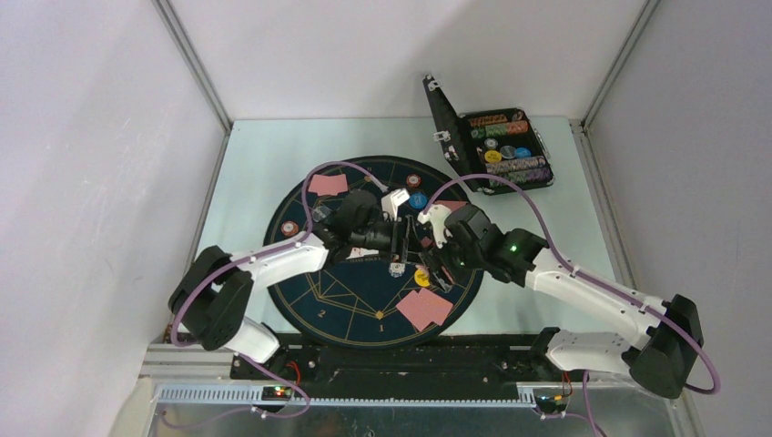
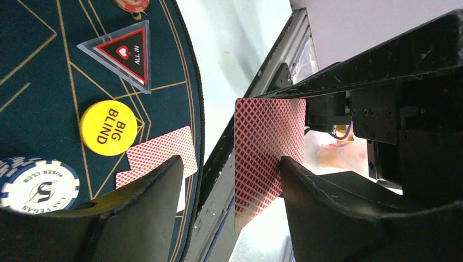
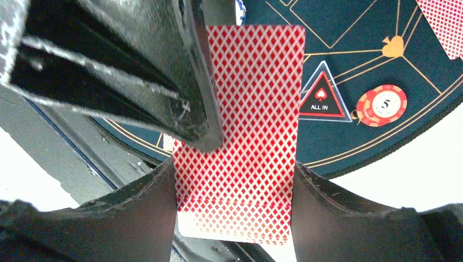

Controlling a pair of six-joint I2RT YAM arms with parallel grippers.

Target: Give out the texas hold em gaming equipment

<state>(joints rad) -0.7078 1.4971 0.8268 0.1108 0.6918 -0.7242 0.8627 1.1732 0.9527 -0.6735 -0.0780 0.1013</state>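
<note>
Card [image 3: 245, 109] btwn L claw [image 2: 229, 191], R claw [image 3: 235, 202]

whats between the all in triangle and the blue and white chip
The yellow big blind disc lies between the triangle and the chip, shown in the left wrist view.

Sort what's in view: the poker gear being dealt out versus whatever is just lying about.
Job in hand:
- held cards
- dealt cards
- Big Blind disc
- All In marker
- 5 chip
- blue-white chip

Lying about:
- mat
- black case
</note>
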